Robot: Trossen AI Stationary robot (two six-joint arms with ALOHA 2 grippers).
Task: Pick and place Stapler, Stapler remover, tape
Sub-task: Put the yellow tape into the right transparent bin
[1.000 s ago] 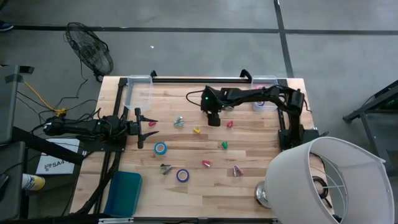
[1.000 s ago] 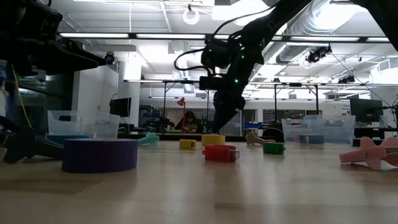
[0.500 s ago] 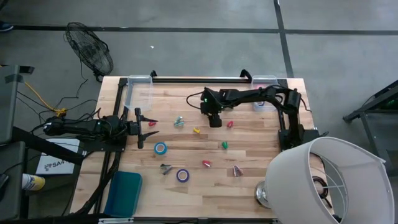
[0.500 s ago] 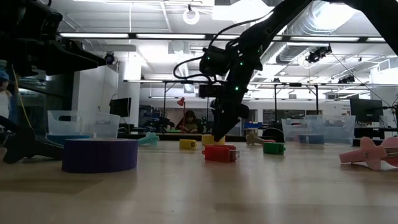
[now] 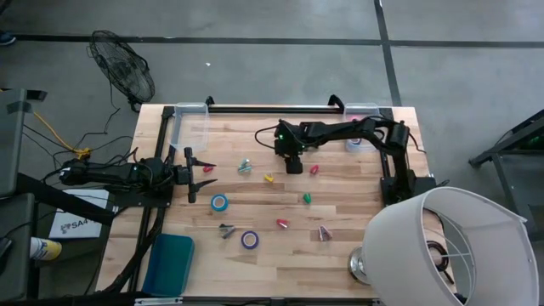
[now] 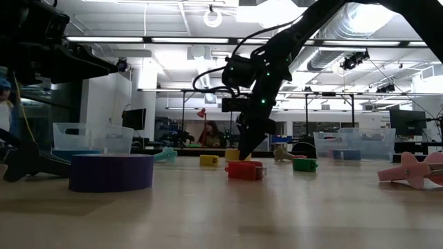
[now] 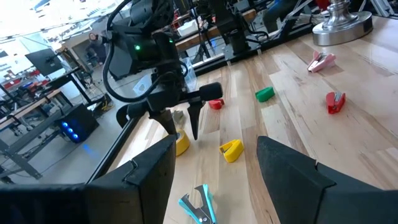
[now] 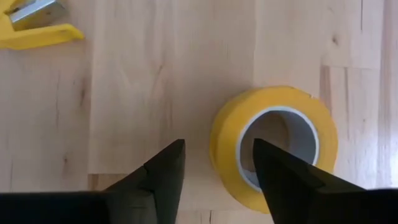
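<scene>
Right pincer (image 8: pixel 214 168) straddles the yellow tape (image 8: pixel 273 146) mid-table (image 5: pixel 357 246).
The tape lies flat, its hole facing up; one finger (image 8: pixel 283 171) stands in the hollow, the other outside the wall, jaws open and narrower than a second ago. A clear bin (image 5: pixel 191 127) sits at the far left corner, another (image 5: pixel 361 127) at the far right, contents unclear. Left pincer (image 5: pixel 204 175) waits open at the left edge, unchanged.

three tape rolls (image 5: pixel 219 203), five staplers (image 5: pixel 282 223)
</scene>
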